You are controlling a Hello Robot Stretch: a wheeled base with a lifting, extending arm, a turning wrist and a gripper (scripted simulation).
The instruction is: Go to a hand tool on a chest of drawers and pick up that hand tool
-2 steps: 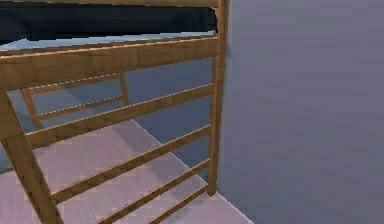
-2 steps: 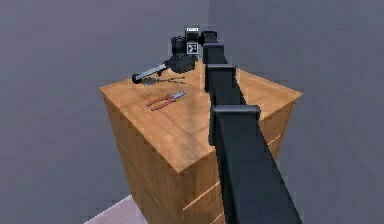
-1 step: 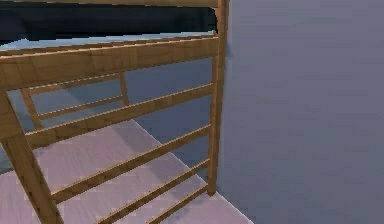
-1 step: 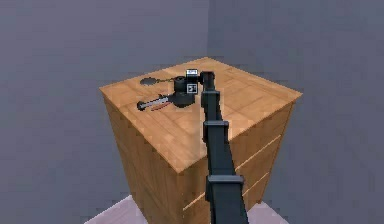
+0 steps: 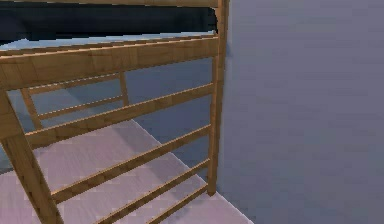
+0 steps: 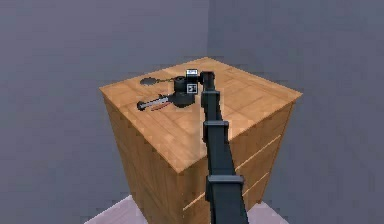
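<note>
A wooden bed frame (image 5: pixel 110 60) stands by a grey wall (image 5: pixel 300 100). The arm (image 6: pixel 215 135) reaches over the chest of drawers (image 6: pixel 250 100). Its gripper (image 6: pixel 172 96) sits by the hand tool (image 6: pixel 152 103), which lies near the top's left edge. Whether it holds anything, I cannot tell.

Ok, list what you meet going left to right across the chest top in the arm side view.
hand tool → end effector → arm
</note>
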